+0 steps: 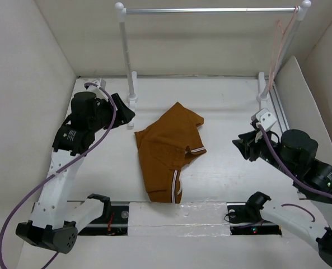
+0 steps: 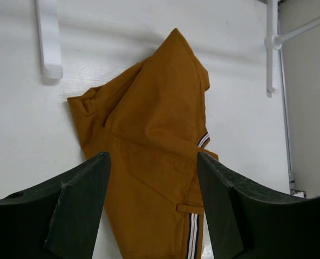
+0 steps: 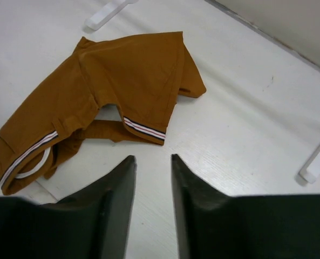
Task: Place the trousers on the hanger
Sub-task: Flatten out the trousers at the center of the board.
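Observation:
The rust-brown trousers [image 1: 168, 151] lie crumpled on the white table, with striped trim at the pocket and the near edge. The pale pink wire hanger [image 1: 277, 42] hangs from the right end of the rail. My left gripper [image 1: 124, 112] hovers left of the trousers, open and empty. In the left wrist view its gripper [image 2: 153, 156] is spread wide above the trousers [image 2: 149, 135]. My right gripper [image 1: 241, 147] is right of the trousers, above bare table. In the right wrist view it [image 3: 151, 158] is open a little and empty, just short of the trousers [image 3: 127, 81].
A silver rail [image 1: 210, 10] on two white posts [image 1: 124, 50] spans the back of the table. The left post's foot [image 2: 49, 38] stands just behind the trousers. White walls enclose the table on the left, back and right.

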{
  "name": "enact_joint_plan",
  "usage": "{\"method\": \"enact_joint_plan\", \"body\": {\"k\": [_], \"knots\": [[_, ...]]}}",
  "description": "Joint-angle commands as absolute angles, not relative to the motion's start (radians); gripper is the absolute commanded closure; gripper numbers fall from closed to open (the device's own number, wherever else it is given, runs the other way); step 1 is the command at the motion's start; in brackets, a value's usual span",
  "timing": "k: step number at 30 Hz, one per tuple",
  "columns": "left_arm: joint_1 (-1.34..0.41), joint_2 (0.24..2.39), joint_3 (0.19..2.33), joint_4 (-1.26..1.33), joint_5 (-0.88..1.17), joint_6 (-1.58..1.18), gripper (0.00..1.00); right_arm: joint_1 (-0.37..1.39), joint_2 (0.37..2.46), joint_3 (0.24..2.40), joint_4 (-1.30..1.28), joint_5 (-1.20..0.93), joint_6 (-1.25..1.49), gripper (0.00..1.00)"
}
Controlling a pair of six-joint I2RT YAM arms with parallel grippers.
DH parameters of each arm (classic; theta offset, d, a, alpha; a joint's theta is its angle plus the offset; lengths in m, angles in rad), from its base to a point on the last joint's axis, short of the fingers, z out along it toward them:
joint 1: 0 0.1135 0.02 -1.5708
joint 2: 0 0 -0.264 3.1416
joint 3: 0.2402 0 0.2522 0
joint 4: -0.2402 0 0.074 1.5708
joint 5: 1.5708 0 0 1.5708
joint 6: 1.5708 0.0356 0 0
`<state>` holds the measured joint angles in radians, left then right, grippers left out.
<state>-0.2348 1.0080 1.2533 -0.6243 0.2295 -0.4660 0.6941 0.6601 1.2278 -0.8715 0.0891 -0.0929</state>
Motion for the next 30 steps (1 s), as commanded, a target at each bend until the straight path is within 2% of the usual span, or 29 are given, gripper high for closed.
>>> {"method": "enact_joint_plan", "body": {"k": [1,2,3,4,6,7,8,11,12,15,16,17,19,20,22,23,26,30], "knots": [[-0.239,1.005,1.307,-0.577,0.249,-0.482,0.39,0.69,0.657,1.216,-0.876,0.1,-0.075,0.66],[-0.239,1.003,1.312,-0.575,0.245,-0.483,0.4,0.69,0.661,1.213,-0.873,0.094,-0.072,0.69],[-0.226,1.002,1.312,-0.575,0.242,-0.486,0.42,0.69,0.663,1.209,-0.871,0.086,-0.069,0.8],[-0.215,1.0,1.312,-0.572,0.229,-0.488,0.43,0.69,0.675,1.203,-0.87,0.078,-0.071,0.96],[-0.215,0.991,1.301,-0.575,0.197,-0.494,0.54,0.69,0.693,1.195,-0.871,0.061,-0.071,1.0],[-0.201,0.986,1.289,-0.578,0.158,-0.498,0.59,0.69,0.709,1.184,-0.867,0.057,-0.069,1.0],[-0.192,0.983,1.282,-0.581,0.143,-0.499,0.74,0.69,0.716,1.177,-0.85,0.045,-0.069,1.0],[-0.192,0.986,1.256,-0.609,0.06,-0.505,1.0,0.69,0.741,1.125,-0.805,0.023,-0.066,1.0],[-0.192,0.988,1.246,-0.609,0.048,-0.508,1.0,0.69,0.747,1.106,-0.769,0.011,-0.066,1.0],[-0.192,0.994,1.164,-0.562,0.023,-0.515,1.0,0.69,0.784,1.025,-0.677,-0.032,-0.063,0.69],[-0.192,0.999,1.142,-0.548,0.047,-0.517,0.93,0.69,0.793,1.002,-0.646,-0.043,-0.063,0.44],[-0.192,1.018,1.097,-0.535,0.066,-0.518,0.72,0.69,0.807,0.98,-0.596,-0.072,-0.061,0.35],[-0.192,1.038,1.053,-0.505,0.107,-0.534,0.51,0.69,0.865,0.931,-0.54,-0.116,-0.063,0.2],[-0.192,1.042,1.001,-0.488,0.12,-0.541,0.38,0.69,0.885,0.914,-0.488,-0.153,-0.063,0.17],[-0.192,1.049,0.924,-0.427,0.15,-0.566,0.27,0.69,0.942,0.87,-0.447,-0.16,-0.072,0.11],[-0.192,1.055,0.901,-0.39,0.158,-0.574,0.24,0.69,0.956,0.855,-0.387,-0.16,-0.072,0.1],[-0.192,1.098,0.813,-0.332,0.205,-0.6,0.23,0.69,1.009,0.802,-0.257,-0.204,-0.081,0.09],[-0.192,1.173,0.75,-0.217,0.244,-0.63,0.23,0.69,1.152,0.824,-0.225,-0.187,-0.103,0.07]]}}
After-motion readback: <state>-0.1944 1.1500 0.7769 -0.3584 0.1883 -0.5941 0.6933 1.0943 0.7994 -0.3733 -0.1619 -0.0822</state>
